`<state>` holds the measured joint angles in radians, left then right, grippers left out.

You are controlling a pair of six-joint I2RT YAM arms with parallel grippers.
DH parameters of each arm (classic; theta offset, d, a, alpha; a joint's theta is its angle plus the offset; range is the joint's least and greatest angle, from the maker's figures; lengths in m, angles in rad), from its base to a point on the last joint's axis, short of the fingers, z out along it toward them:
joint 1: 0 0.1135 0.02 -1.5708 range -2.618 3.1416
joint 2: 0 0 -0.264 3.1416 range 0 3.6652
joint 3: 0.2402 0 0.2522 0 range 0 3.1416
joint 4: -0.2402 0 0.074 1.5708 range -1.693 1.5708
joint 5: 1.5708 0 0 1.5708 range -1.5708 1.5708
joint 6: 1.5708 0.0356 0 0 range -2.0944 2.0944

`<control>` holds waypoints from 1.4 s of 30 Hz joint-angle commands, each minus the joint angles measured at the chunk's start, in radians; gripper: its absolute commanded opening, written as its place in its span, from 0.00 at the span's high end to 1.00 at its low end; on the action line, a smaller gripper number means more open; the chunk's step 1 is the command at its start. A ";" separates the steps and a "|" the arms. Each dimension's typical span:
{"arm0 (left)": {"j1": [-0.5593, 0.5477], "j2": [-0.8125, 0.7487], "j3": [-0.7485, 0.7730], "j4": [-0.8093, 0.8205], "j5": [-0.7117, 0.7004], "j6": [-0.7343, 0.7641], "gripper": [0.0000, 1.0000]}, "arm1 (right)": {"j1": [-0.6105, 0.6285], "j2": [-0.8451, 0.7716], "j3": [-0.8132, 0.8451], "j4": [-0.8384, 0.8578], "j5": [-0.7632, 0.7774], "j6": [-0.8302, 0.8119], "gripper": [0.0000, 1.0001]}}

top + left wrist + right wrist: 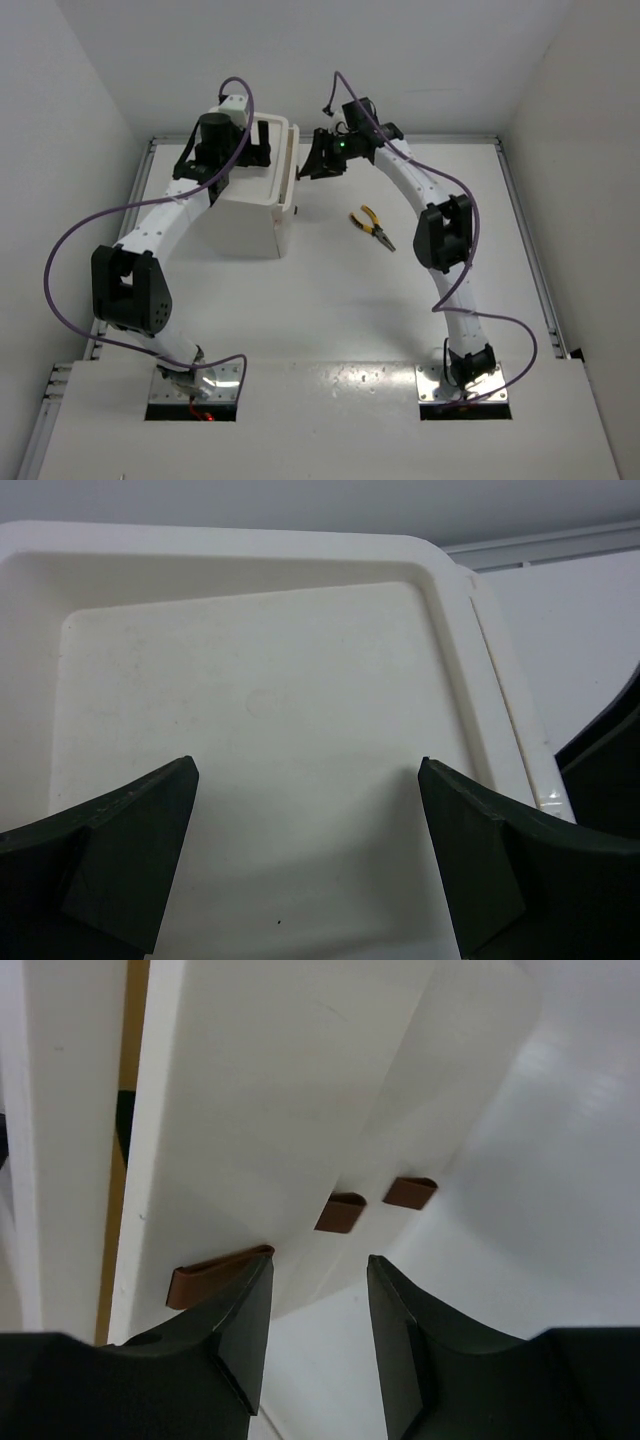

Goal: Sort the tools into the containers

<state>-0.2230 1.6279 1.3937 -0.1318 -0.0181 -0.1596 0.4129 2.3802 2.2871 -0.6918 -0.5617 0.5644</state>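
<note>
The white drawer unit (250, 215) stands at the back left, its drawer fronts facing right. My left gripper (243, 152) is open and empty over its top tray (240, 565), which is bare in the left wrist view. My right gripper (308, 166) is open at the drawer fronts. In the right wrist view its left fingertip (250, 1290) is beside the nearest dark-red knob (205, 1275), with two more knobs (340, 1212) beyond. The top drawer (291, 165) stands slightly out. The yellow-handled pliers (372, 226) lie on the table, right of the unit. The other tools are out of view.
A narrow gap (130, 1070) beside the pulled-out drawer front shows a yellowish strip and a dark patch; I cannot tell what they are. White walls close the table at the back and on both sides.
</note>
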 commanded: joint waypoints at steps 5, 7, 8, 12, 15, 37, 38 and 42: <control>-0.004 0.092 -0.084 -0.298 0.055 -0.080 0.00 | 0.033 0.048 0.058 0.215 -0.225 0.134 0.52; -0.004 0.092 -0.084 -0.298 0.055 -0.080 0.00 | 0.043 0.048 0.040 0.279 -0.256 0.146 0.48; -0.004 0.092 -0.084 -0.298 0.055 -0.080 0.00 | 0.043 0.048 0.029 0.279 -0.279 0.158 0.47; -0.004 0.092 -0.084 -0.298 0.064 -0.080 0.00 | 0.043 0.048 0.029 0.359 -0.320 0.181 0.45; -0.004 0.092 -0.084 -0.298 0.064 -0.080 0.00 | 0.024 0.024 0.009 0.254 -0.245 0.129 0.46; -0.004 0.122 -0.044 -0.298 0.092 -0.070 0.00 | -0.119 -0.136 -0.596 0.769 -0.638 -0.558 0.52; -0.004 0.122 -0.044 -0.298 0.092 -0.070 0.00 | -0.118 -0.119 -0.572 0.769 -0.638 -0.558 0.52; -0.004 0.132 -0.044 -0.298 0.083 -0.060 0.00 | -0.088 -0.062 -0.492 0.829 -0.610 -0.532 0.53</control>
<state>-0.2230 1.6588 1.4193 -0.1165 0.0071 -0.1577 0.2932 2.2993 1.7386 -0.0296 -1.1095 0.0280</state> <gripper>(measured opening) 0.997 0.477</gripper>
